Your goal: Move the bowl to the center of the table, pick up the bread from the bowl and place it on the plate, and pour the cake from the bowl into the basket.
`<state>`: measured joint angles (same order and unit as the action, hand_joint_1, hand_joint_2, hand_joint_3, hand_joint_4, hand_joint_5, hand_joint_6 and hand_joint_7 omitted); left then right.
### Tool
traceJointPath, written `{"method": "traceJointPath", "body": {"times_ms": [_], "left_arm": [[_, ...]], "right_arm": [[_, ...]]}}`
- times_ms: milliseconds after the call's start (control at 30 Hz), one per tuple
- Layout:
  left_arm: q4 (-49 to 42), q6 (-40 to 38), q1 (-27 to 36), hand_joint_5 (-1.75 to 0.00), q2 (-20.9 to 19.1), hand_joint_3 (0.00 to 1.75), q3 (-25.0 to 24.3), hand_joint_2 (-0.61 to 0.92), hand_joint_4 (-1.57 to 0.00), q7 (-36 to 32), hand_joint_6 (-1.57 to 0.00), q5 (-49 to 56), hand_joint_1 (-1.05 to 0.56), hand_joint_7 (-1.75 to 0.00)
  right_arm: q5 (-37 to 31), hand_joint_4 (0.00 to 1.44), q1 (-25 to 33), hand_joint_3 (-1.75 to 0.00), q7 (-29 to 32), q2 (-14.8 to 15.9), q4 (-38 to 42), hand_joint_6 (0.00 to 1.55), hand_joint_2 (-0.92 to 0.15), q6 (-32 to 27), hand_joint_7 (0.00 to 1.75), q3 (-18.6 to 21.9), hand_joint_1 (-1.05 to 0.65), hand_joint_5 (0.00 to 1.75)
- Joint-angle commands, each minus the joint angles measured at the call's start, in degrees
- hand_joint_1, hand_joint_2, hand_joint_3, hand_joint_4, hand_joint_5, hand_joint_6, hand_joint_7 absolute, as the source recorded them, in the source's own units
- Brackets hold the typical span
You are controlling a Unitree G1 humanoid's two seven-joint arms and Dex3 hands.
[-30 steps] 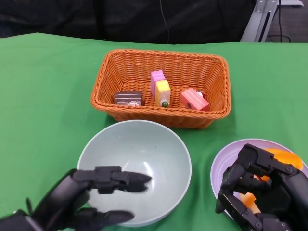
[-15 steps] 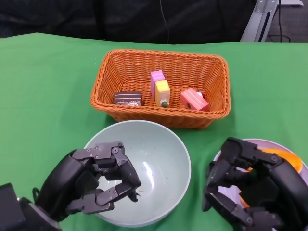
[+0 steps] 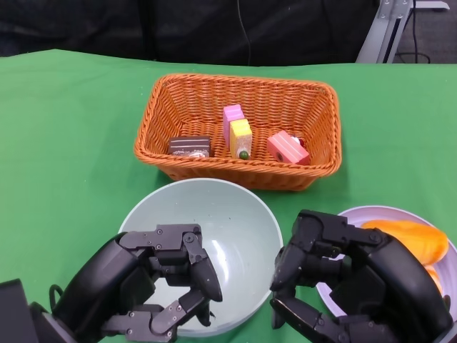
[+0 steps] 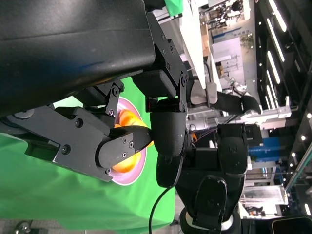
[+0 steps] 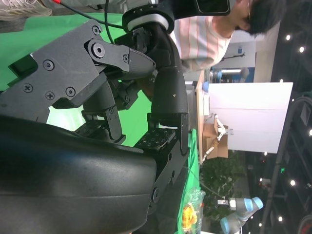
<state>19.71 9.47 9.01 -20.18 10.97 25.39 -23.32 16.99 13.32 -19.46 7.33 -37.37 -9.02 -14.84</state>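
Now both hands curl in, holding nothing: left hand (image 3: 153, 286) over the pale green bowl's (image 3: 243, 211) near rim, right hand (image 3: 350, 286) between bowl and purple plate (image 3: 357, 214) carrying the bread (image 3: 407, 239); cake pieces (image 3: 240, 138) sit in the wicker basket (image 3: 164, 100) beyond

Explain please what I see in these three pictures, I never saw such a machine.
It is a humanoid robot at a green table. One picture looks down from its head; the other two come from cameras at its wrists, turned sideways. The left robot hand and the right robot hand are black, fingers curled, holding nothing. Between them stands an empty bowl. Behind it, a basket holds four small cakes. At the right, a plate carries orange bread. A person stands nearby.
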Motion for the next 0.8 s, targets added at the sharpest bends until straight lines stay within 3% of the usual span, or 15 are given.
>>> {"method": "traceJointPath", "body": {"times_ms": [33,433,600,767,800], "left_arm": [[1.29,-1.58,0.58,-1.60,0.09,1.00,-1.22,0.57,-0.77,1.18,-0.79,0.04,-0.10,-1.27],[1.21,-2.99,0.37,-1.59,1.97,1.01,-1.89,0.56,-0.79,2.69,-0.82,1.73,-0.11,-1.25],[0.71,-2.57,0.31,-1.55,2.90,0.71,-2.01,0.72,-0.78,3.71,-0.80,1.99,-0.15,-1.24],[0.07,-1.75,0.47,-1.54,3.93,0.76,-2.17,0.69,-0.78,4.42,-0.81,2.54,-0.14,-1.23],[0.00,-1.64,0.48,-1.53,4.13,0.68,-2.28,0.73,-0.78,4.44,-0.80,2.72,-0.16,-1.23]], "right_arm": [[0.13,0.75,0.06,-0.73,0.67,0.73,-1.41,0.71,-0.57,-1.32,1.25,-0.07,-0.33,1.57],[0.46,0.73,0.62,-0.79,-0.01,1.10,-1.31,0.69,-0.55,-0.68,1.28,0.42,-0.30,1.59],[0.68,0.73,1.27,-0.84,-0.18,1.23,-1.52,0.68,-0.52,-0.58,1.28,0.66,-0.27,1.58],[0.77,0.72,2.43,-0.80,-1.54,1.60,-0.85,0.68,-0.54,0.98,1.27,0.56,-0.27,1.56],[0.61,0.72,2.56,-0.80,-1.65,1.62,-0.82,0.69,-0.55,1.21,1.26,0.51,-0.26,1.56]]}}
